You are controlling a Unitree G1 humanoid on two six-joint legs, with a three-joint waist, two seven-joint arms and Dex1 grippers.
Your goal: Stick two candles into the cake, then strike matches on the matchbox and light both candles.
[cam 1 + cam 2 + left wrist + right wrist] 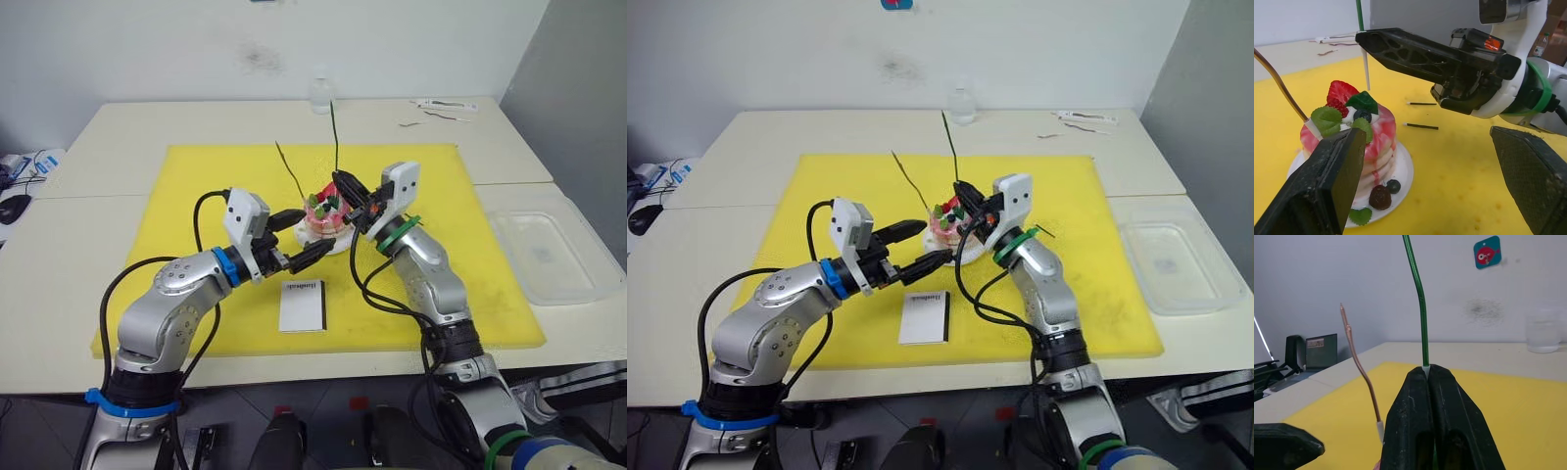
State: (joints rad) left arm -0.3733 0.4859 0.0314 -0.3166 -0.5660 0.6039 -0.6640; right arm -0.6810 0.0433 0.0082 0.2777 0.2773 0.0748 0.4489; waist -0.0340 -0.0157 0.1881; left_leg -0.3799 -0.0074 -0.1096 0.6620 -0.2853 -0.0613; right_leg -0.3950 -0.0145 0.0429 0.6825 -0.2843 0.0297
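Right end effector [1428, 369] clenched on green candle [1419, 298] above cake [1352, 132]; left end effector [294, 238] released beside cake; left wrist view reveals matches [1421, 127] on mat [186, 196]; matchbox [302, 305] near front edge

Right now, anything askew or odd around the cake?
Yes: the tan candle already stuck in the cake leans away from upright and has a bend in it. The green candle, clamped in the right pincer, is kinked too. The matches lie loose on the yellow mat.
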